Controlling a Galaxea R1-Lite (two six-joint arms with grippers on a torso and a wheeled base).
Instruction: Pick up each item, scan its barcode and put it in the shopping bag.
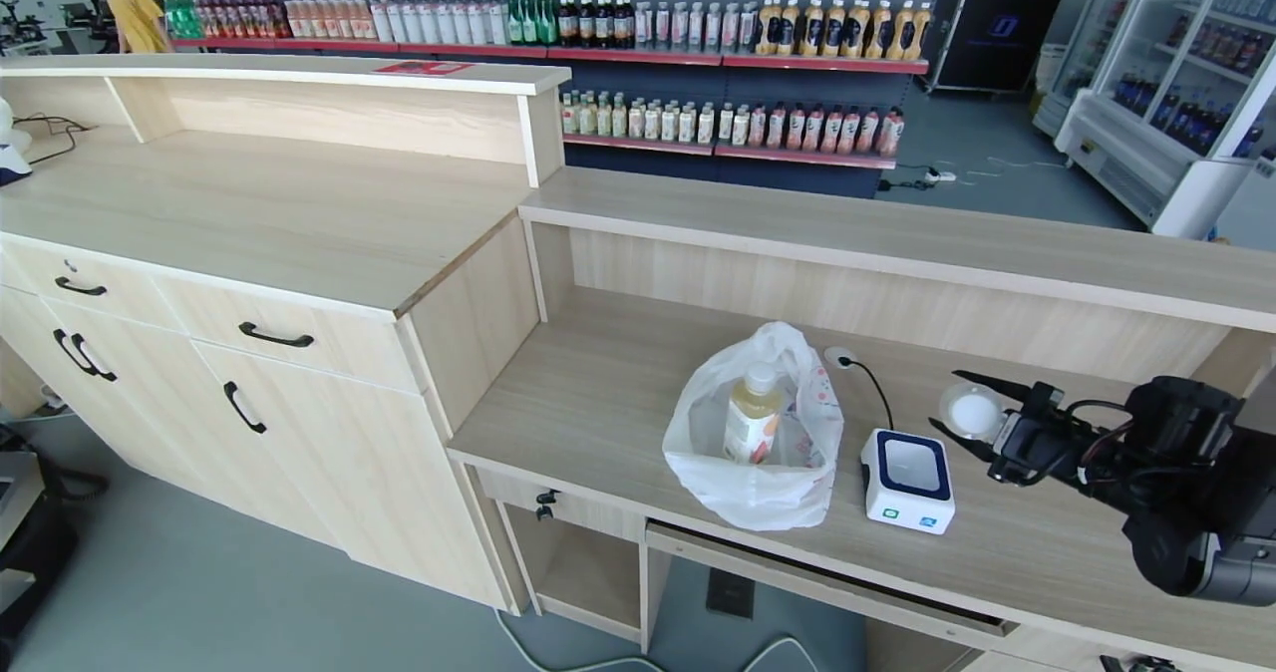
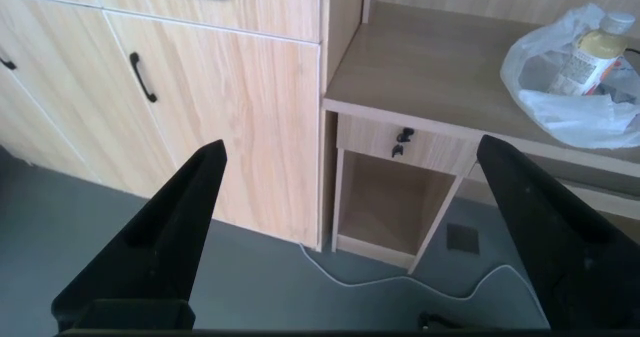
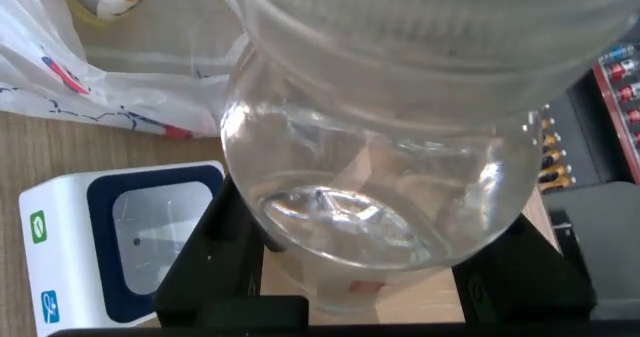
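Observation:
My right gripper (image 1: pixel 945 401) is shut on a clear bottle (image 1: pixel 974 414) with a white cap. It holds the bottle upright just above the desk, right of the scanner. In the right wrist view the clear bottle (image 3: pixel 380 177) sits between the black fingers (image 3: pixel 215 267), right of the white and blue scanner (image 3: pixel 120 237). The scanner (image 1: pixel 906 478) stands on the desk beside the white shopping bag (image 1: pixel 758 478). A yellowish drink bottle (image 1: pixel 753 415) stands upright inside the bag. My left gripper (image 2: pixel 352 147) hangs open and holds nothing, over the floor left of the desk, with the shopping bag (image 2: pixel 570 107) farther off.
The low wooden desk (image 1: pixel 598 403) has a raised ledge (image 1: pixel 897 243) behind it and a taller counter (image 1: pixel 249 213) with drawers on its left. A black cable (image 1: pixel 877 388) runs from the scanner to the back. Drink shelves (image 1: pixel 648 34) line the far wall.

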